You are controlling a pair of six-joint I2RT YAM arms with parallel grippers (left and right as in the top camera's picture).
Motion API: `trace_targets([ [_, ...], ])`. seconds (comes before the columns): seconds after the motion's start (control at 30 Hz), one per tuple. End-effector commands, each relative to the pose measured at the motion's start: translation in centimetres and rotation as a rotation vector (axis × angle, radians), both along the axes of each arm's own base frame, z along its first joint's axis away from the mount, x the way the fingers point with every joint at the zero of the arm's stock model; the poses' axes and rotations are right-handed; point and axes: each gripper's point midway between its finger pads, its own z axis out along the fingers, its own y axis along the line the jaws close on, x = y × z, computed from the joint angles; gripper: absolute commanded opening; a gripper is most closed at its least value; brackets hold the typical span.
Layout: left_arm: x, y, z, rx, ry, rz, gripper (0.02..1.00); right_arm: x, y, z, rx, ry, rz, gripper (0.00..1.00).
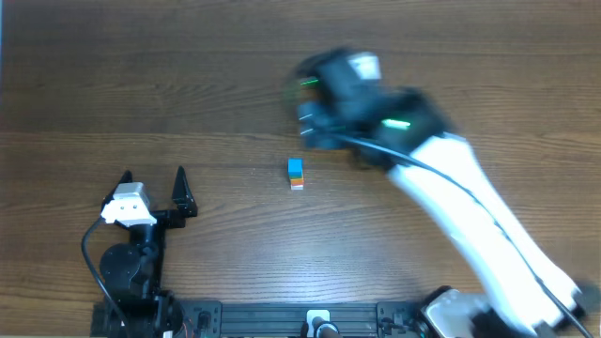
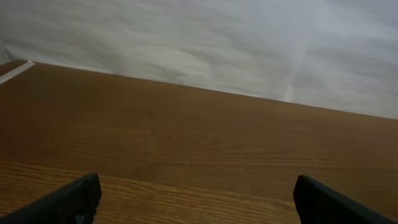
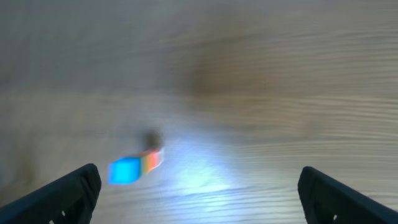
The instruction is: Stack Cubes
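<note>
Wood-grain table (image 1: 188,84), white backdrop (image 2: 217,43) beyond its far edge in the left wrist view

Stack (image 1: 296,175): stands near the table's middle, between the two arms; blue cube (image 1: 296,167) on top, green cube (image 1: 297,179) directly beneath and touching it; a pale sliver shows at the foot in the top view, too small to say whether it is a further cube; the right wrist view gives the same blue-over-green column at a slant, lower layers too blurred to count

Right gripper (image 1: 304,122): lifted above the table, near the stack but apart from it; fingers spread wide, nothing between them; in its own wrist view the stack lies off toward one finger, not in the gap

Left gripper (image 1: 153,176): raised above the table, close to its own base, well apart from the stack; fingers spread, nothing held; it faces bare wood and the backdrop

Progress (judgement): stacking looks done, since at least two cubes sit one on the other, neither gripper touches them, and no loose cube lies on the table; probably only the right arm's withdrawal is left; the column reads upright from above, but squareness of the edges cannot be confirmed
</note>
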Motion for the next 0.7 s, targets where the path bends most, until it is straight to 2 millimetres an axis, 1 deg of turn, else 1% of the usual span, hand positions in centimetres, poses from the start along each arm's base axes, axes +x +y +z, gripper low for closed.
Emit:
trace_targets([
  [0.03, 0.0, 0.0, -0.1, 0.015, -0.001, -0.006, 1.0, -2.2, -8.8, 0.4, -0.094, -0.1, -0.159, 0.993],
  [0.1, 0.0, 0.0, -0.1, 0.015, -0.001, -0.006, 0.998, -3.6, -11.2, -0.3, -0.076, -0.137, -0.222, 0.989],
  [0.2, 0.0, 0.0, -0.1, 0.015, -0.001, -0.006, 1.0, -5.4, -13.9, -1.8, -0.049, -0.209, -0.305, 0.993],
  [0.3, 0.0, 0.0, -0.1, 0.015, -0.001, -0.006, 1.0, -6.1, -15.4, -3.3, -0.013, -0.302, -0.363, 0.993],
  [0.33, 0.0, 0.0, -0.1, 0.015, -0.001, -0.006, 1.0, -6.3, -15.6, -3.9, 0.008, -0.339, -0.37, 0.991],
  [0.4, 0.0, 0.0, -0.1, 0.015, -0.001, -0.006, 1.0, -6.5, -15.3, -5.1, 0.035, -0.396, -0.339, 0.993],
  [0.5, 0.0, 0.0, -0.1, 0.015, -0.001, -0.006, 1.0, -6.4, -14.4, -6.4, 0.022, -0.511, -0.216, 0.991],
  [0.57, 0.0, 0.0, -0.1, 0.015, -0.001, -0.006, 1.0, -6.4, -14.1, -7.1, 0.012, -0.588, -0.171, 0.993],
  [0.7, 0.0, 0.0, -0.1, 0.015, -0.001, -0.006, 1.0, -6.8, -14.6, -7.6, 0.018, -0.693, -0.175, 0.993],
])
